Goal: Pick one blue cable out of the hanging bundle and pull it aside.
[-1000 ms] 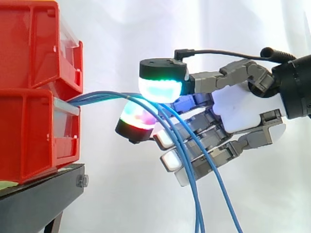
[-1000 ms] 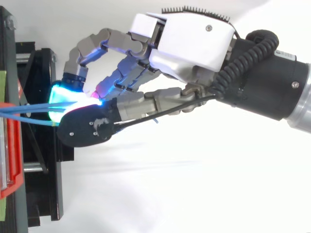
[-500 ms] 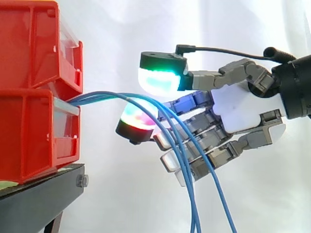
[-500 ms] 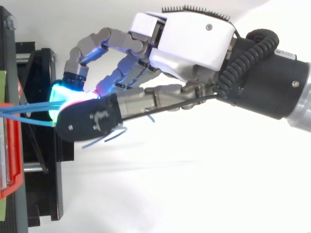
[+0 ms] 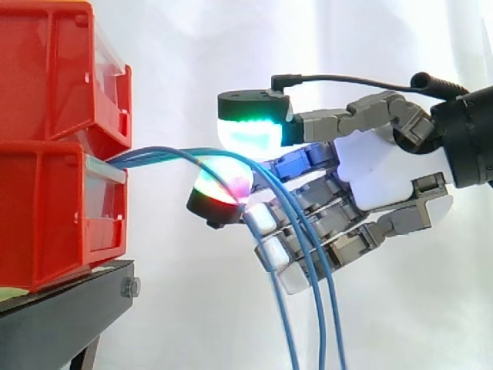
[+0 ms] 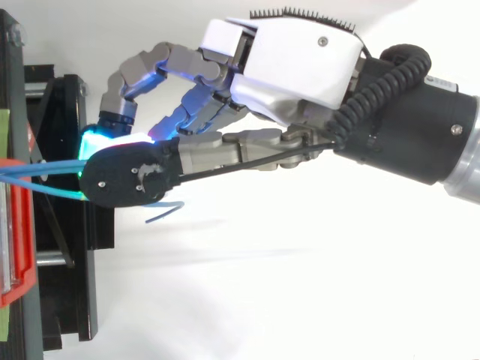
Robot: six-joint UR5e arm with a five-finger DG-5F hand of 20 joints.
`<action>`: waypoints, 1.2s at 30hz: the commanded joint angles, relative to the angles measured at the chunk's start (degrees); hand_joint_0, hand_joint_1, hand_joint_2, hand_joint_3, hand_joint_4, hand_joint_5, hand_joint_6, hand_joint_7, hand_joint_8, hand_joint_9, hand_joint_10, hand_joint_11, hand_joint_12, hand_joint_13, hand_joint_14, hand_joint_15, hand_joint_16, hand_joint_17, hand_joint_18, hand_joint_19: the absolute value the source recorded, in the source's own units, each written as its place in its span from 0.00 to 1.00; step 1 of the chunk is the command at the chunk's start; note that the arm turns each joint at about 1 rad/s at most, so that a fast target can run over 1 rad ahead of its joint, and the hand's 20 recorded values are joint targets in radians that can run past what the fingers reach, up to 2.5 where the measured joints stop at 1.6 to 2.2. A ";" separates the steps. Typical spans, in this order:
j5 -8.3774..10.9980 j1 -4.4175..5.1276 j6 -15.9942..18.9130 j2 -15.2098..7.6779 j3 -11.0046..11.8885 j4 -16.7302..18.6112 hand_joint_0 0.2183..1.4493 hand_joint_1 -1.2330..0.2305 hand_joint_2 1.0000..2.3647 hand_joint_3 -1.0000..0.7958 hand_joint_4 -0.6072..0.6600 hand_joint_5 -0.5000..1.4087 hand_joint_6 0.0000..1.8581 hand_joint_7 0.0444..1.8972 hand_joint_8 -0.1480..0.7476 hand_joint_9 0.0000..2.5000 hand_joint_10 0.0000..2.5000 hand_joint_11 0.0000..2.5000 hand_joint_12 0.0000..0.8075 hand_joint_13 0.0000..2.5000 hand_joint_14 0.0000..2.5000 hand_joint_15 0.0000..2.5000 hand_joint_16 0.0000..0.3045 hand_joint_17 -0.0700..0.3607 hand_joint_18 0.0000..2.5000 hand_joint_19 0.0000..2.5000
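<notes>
Several thin blue cables (image 5: pixel 296 254) leave the lower red bin (image 5: pixel 46 208), arch to the right and hang down in front of my hand (image 5: pixel 377 173). The thumb pad (image 5: pixel 250 131) glows green and white just above the arch. A fingertip (image 5: pixel 219 189) glowing red and green sits just under it, and one cable crosses in front of that pad. No clear gap shows between the two pads, and they are closed together on cables. From above, the hand (image 6: pixel 292 60) reaches left toward the bin, the cables (image 6: pixel 45 187) run under the thumb, and a loose blue cable end (image 6: pixel 165 212) curls below it.
A second red bin (image 5: pixel 46 69) is stacked on the lower one. Both stand on a black stand (image 5: pixel 69 308) at the left, seen from above as a dark frame (image 6: pixel 67 247). A white curtain hangs behind.
The thumb pad has shifted a little left, still over the cables. The hanging cables have swung left and now drop more steeply. A loose cable end has appeared below the thumb from above.
</notes>
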 commanded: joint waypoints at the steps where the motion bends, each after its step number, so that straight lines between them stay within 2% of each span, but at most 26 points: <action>1: 0.00 0.00 -0.09 -0.03 0.09 0.02 0.35 0.31 0.02 0.46 0.39 0.18 0.52 0.42 0.44 0.41 0.01 0.30 0.33 0.40 0.01 0.22 0.15 0.40 0.31 0.18; 2: 0.00 0.00 -0.09 -0.03 0.09 0.02 0.35 0.31 0.02 0.46 0.39 0.18 0.52 0.42 0.44 0.41 0.01 0.30 0.33 0.40 0.01 0.22 0.15 0.40 0.31 0.18; 3: 0.00 0.00 -0.09 -0.03 0.09 0.02 0.38 0.30 0.02 0.45 0.33 0.18 0.52 0.44 0.43 0.40 0.01 0.29 0.33 0.40 0.01 0.22 0.15 0.40 0.31 0.18; 5: 0.00 0.00 -0.09 -0.03 0.09 -0.07 0.42 0.28 0.02 0.43 0.29 0.18 0.52 0.49 0.42 0.40 0.01 0.29 0.31 0.40 0.01 0.22 0.15 0.39 0.31 0.18; 7: 0.00 0.00 -0.09 -0.03 0.09 -0.07 0.45 0.27 0.01 0.38 0.24 0.18 0.52 0.49 0.40 0.41 0.01 0.30 0.31 0.40 0.01 0.22 0.14 0.39 0.30 0.18; 10: 0.00 0.00 -0.09 -0.03 0.09 0.02 0.49 0.26 0.00 0.30 0.22 0.18 0.52 0.53 0.38 0.41 0.01 0.29 0.29 0.40 0.01 0.22 0.14 0.38 0.29 0.18; 14: 0.00 0.00 -0.09 -0.03 0.09 -0.07 0.49 0.25 0.00 0.28 0.19 0.18 0.52 0.52 0.37 0.41 0.01 0.29 0.29 0.39 0.01 0.22 0.13 0.38 0.29 0.18; 27: 0.00 0.00 0.00 -0.03 0.09 -0.16 0.43 0.23 0.00 0.28 0.27 0.18 0.52 0.50 0.37 0.41 0.01 0.29 0.29 0.40 0.01 0.22 0.13 0.37 0.31 0.16; 33: 0.00 0.00 0.09 -0.03 0.00 -0.16 0.37 0.25 0.00 0.28 0.30 0.19 0.51 0.42 0.37 0.41 0.01 0.29 0.28 0.40 0.01 0.22 0.13 0.37 0.31 0.17; 36: 0.00 0.00 0.09 -0.03 0.00 -0.16 0.34 0.25 0.00 0.28 0.32 0.20 0.50 0.43 0.37 0.41 0.01 0.28 0.29 0.40 0.01 0.22 0.13 0.37 0.31 0.17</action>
